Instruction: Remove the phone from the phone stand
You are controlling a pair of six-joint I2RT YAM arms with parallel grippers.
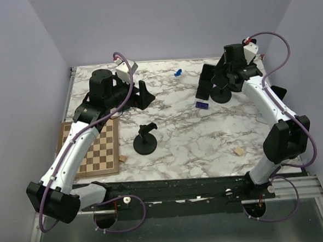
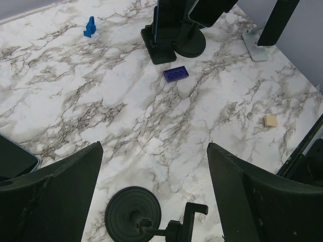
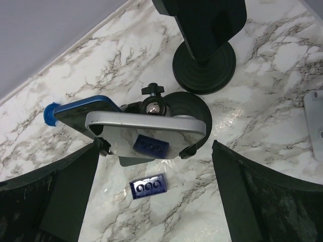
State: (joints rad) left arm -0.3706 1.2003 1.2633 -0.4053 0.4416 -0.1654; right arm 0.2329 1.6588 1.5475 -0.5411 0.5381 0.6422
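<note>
A silver-edged phone (image 3: 146, 132) sits clamped sideways in a black phone stand (image 3: 186, 108); its glossy face mirrors a blue brick. My right gripper (image 3: 151, 201) hangs just above and in front of it, open and empty, its fingers (image 3: 252, 196) apart from the phone. From above, this phone (image 1: 205, 83) and the right gripper (image 1: 220, 76) are at the back right. My left gripper (image 2: 154, 151) is open and holds nothing. It hovers over an empty round-based stand (image 2: 133, 214) near the table's middle (image 1: 144, 139).
A blue-edged phone (image 3: 81, 112) stands just left of the clamped one, and a third phone on a round base (image 3: 204, 65) is farther back. A blue brick (image 3: 148, 186), a tan block (image 1: 238, 151), a small blue piece (image 1: 177, 73) and a chessboard (image 1: 100, 149) lie on the marble.
</note>
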